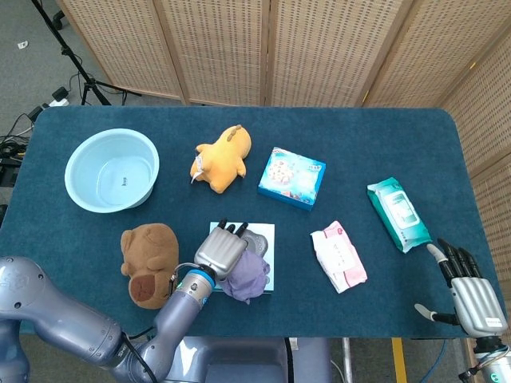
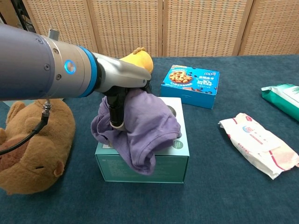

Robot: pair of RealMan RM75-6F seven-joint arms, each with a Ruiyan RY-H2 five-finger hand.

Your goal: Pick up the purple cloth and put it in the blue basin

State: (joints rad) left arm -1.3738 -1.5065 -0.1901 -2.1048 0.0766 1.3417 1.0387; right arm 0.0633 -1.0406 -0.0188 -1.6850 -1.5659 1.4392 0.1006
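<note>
My left hand (image 1: 220, 249) has its fingers (image 2: 117, 109) clenched into the crumpled purple cloth (image 2: 140, 128), gripping it over the near left part of the flat mint-green cardboard box (image 2: 175, 151); the fabric bunches under the palm and droops over the box's front edge. The round light-blue plastic basin (image 1: 112, 170) I am aiming for sits well apart, at the far left of the dark teal felt-covered table (image 1: 383, 144). A brown plush bear (image 1: 148, 251) lies just beside my left forearm, and a yellow plush duck (image 1: 221, 157) rests between the basin and a blue cookie box (image 1: 291, 177). To the right lie a pink-and-white soft packet (image 1: 338, 256) and a teal pack of wet wipes (image 1: 397, 212). My right hand (image 1: 463, 287) hangs at the table's near right corner, fingers spread and holding nothing.
</note>
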